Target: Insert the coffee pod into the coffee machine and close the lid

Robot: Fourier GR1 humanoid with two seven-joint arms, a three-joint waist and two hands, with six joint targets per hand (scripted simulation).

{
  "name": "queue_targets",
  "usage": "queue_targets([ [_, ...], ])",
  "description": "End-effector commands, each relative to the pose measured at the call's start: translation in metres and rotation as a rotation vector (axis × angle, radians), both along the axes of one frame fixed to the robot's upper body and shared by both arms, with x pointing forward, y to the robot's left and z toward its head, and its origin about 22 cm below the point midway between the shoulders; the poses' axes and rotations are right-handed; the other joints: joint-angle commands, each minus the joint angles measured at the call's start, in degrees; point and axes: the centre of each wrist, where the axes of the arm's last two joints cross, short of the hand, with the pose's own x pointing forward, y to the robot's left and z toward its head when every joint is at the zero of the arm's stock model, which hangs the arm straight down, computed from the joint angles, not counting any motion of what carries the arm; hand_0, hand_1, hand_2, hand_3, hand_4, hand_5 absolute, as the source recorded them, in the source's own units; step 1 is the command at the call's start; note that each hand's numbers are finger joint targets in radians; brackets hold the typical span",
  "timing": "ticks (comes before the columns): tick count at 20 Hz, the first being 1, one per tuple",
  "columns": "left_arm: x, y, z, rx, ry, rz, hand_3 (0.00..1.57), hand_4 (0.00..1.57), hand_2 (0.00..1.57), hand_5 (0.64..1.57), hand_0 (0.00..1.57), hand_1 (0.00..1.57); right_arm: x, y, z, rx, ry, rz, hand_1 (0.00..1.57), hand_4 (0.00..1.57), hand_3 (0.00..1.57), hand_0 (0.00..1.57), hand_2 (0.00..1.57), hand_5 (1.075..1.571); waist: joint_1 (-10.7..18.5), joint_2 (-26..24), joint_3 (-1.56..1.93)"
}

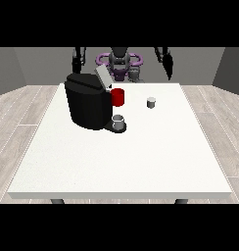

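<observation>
Pod upright on worktop, well apart from machine, lid raised. Both hands high, holding nothing: view's-right hand nearest pod, view's-left hand above machine; finger state cannot be told. Best lowered straight over pod, closing round its sides. No readable writing or brand
</observation>
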Motion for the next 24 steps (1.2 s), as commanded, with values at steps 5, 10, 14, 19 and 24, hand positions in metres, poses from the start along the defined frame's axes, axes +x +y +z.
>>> queue_targets([
  [5,-0.009,-0.037,0.009,-0.067,-0.117,-0.132,0.00,0.27,0.00,1.571,0.00,0.00,-0.006,-0.016,-0.013,-0.007,0.099,-0.052,0.00,0.13,0.00,0.00,0.00,1.571,0.96,-5.09,-1.59],
  [10,-0.024,-0.012,-0.014,0.068,-0.153,-0.189,0.00,0.31,0.00,1.571,0.00,0.00,-0.004,-0.014,-0.011,0.030,-0.087,-0.235,0.00,0.09,0.00,0.00,0.00,1.571,-0.26,-3.42,-1.60],
  [14,0.008,0.015,0.012,0.200,-0.161,-0.156,0.00,0.00,0.00,1.571,0.00,0.00,0.000,-0.007,-0.005,0.046,-0.091,-0.176,0.00,0.27,0.00,0.00,0.00,1.571,-3.07,-1.01,-1.60],
  [19,0.040,0.022,0.020,0.195,-0.105,-0.150,0.00,0.00,0.00,1.571,0.00,0.00,0.017,0.013,0.012,0.062,-0.164,-0.135,0.00,0.17,0.00,0.00,0.00,1.571,-4.82,2.89,-1.62],
  [24,0.047,0.018,0.007,0.225,-0.009,-0.160,0.00,0.00,0.00,1.571,0.00,0.00,0.019,-0.020,0.018,0.083,-0.177,-0.129,0.00,0.19,0.00,0.00,0.00,1.571,-5.74,3.54,-1.60],
])
